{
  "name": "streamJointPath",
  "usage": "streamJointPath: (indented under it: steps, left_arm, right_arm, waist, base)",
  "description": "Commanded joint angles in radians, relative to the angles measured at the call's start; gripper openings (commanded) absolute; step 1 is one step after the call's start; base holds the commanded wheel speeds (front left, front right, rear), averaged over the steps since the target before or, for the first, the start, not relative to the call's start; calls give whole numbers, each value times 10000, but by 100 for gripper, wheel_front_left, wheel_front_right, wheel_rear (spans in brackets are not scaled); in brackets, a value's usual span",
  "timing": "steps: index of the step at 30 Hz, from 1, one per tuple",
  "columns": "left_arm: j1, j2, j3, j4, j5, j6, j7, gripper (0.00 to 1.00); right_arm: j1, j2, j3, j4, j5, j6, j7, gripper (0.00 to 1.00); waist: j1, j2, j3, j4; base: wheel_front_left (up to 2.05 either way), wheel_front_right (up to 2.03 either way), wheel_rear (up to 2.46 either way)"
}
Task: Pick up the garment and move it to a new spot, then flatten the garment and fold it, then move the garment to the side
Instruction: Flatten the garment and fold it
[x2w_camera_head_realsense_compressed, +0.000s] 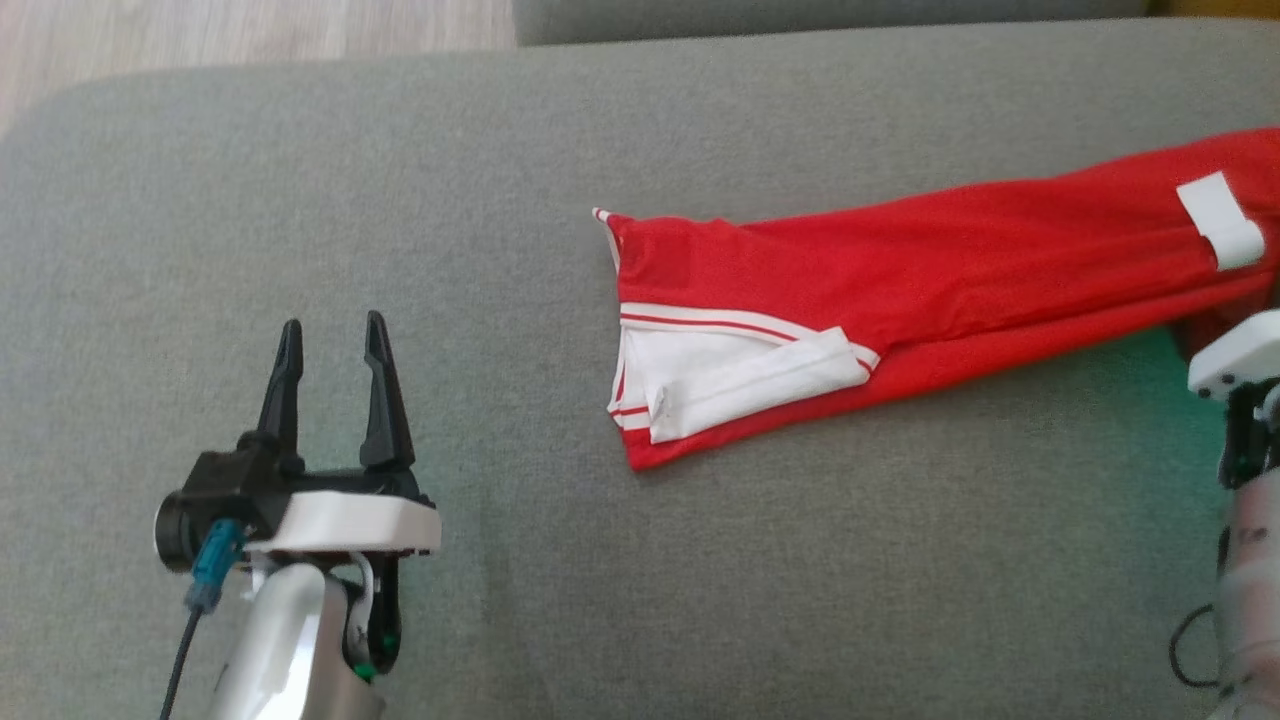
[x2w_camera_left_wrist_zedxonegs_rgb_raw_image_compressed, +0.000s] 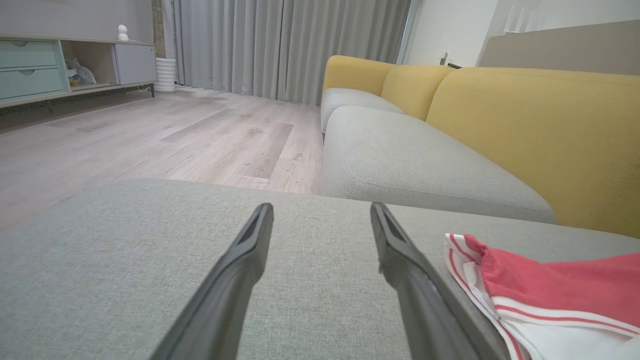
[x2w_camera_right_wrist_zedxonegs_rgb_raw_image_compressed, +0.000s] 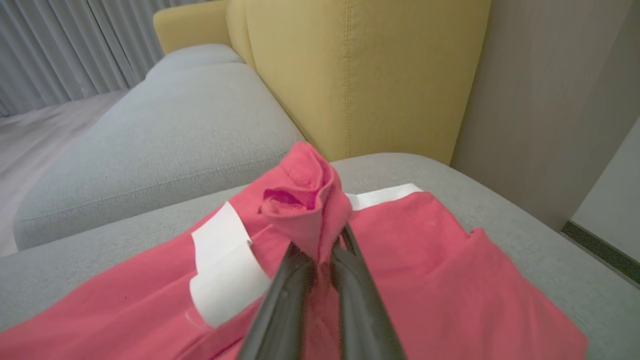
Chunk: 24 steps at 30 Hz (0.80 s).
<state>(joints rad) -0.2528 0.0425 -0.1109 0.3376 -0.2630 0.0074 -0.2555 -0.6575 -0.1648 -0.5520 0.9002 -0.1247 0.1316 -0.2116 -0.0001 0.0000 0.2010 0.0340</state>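
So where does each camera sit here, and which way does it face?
Head view: on the head, looking down at grey cushion and red garment; left gripper open, lower left.
Left wrist view: along the left gripper's fingers toward floor and yellow sofa.
Right wrist view: along the right gripper, shut on the garment.
Shared: the garment.

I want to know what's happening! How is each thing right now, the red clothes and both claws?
Red garment: lying stretched along the grey cushion, one end bunched up.
Left gripper: open, empty, apart from the garment.
Right gripper: shut on the garment's bunched end.
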Motion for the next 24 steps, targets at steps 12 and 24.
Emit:
streamJointPath:
  steps: [12, 24]
  left_arm:
    - [187, 78, 240, -240, -152, 57, -63, 100]
    - [472, 78, 149, -187, -58, 114, -63, 100]
  right_arm:
    - [718, 668, 3513, -2630, 2367, -9, 128, 0]
    - [1823, 1137, 7599, -4553, 4204, -9, 994, 0]
  waist:
    - [1, 0, -891, 90]
    - [1, 0, -1505, 968]
  base:
    - [0, 0, 0]
    - [0, 0, 0]
